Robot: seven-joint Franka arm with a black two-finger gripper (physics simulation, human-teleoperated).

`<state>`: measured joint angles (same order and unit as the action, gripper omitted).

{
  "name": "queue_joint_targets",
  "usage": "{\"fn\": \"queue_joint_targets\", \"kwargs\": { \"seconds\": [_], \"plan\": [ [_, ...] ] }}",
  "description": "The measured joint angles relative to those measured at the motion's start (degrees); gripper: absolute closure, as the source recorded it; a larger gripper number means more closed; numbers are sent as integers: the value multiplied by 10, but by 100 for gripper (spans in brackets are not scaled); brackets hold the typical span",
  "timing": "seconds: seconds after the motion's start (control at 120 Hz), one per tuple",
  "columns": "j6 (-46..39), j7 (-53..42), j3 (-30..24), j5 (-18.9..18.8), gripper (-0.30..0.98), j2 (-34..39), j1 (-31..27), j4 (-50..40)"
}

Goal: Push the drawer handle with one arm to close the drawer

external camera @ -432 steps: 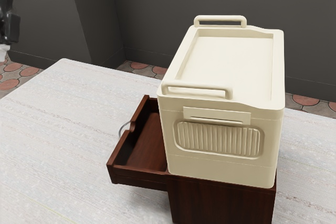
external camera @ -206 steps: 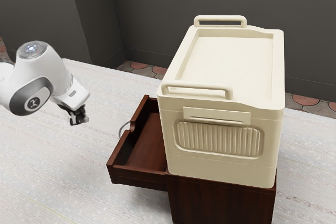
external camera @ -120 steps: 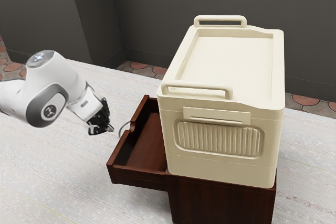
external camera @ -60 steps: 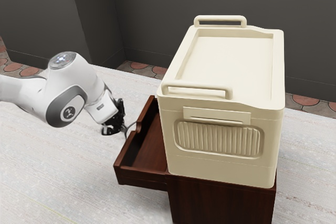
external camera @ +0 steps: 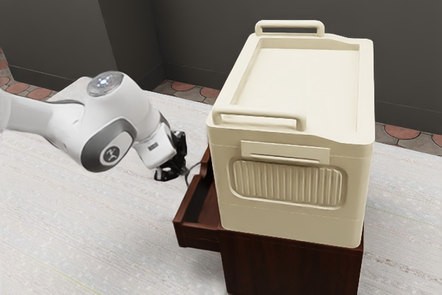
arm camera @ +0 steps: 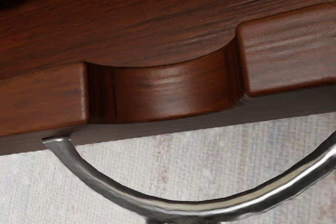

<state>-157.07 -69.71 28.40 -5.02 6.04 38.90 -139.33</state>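
Drawer (external camera: 197,237) of dark reddish wood sits partly open, jutting from its cabinet (external camera: 293,267) toward the exterior view's left. On the drawer's front is a curved metal handle (arm camera: 210,210), bowed outward; the wrist view has both it and the scooped notch (arm camera: 168,90) in the front's top edge. At the handle is the black gripper (external camera: 185,170), its tips against the outer side of the curve. Its jaws are closed together, with nothing gripped between them. Behind the gripper, the white arm (external camera: 124,129) reaches in from the exterior view's left. A cream box (external camera: 290,219) rests on top of the cabinet, one rounded bar at its nearer top edge and another at its farther one. The pale, streaked worktop (external camera: 83,240) spreads beneath and around the cabinet. Beyond it lie reddish floor tiles (external camera: 204,92), then a dark grey wall (external camera: 207,25).
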Motion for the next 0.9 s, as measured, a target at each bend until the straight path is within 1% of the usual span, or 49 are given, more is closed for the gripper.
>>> {"fn": "queue_joint_targets", "kwargs": {
  "seconds": [0.083,0.167,0.242,0.433,0.65,0.9],
  "plan": [
    [-5,1,0,11,79,-1,9,0],
    [-13,3,0,34,79,-7,14,0],
    [-20,6,0,47,79,-12,18,1],
    [-44,14,-1,65,79,-19,23,1],
    [-75,21,-1,93,79,-32,46,2],
    [-96,27,-4,115,79,-64,62,27]
  ]
}}
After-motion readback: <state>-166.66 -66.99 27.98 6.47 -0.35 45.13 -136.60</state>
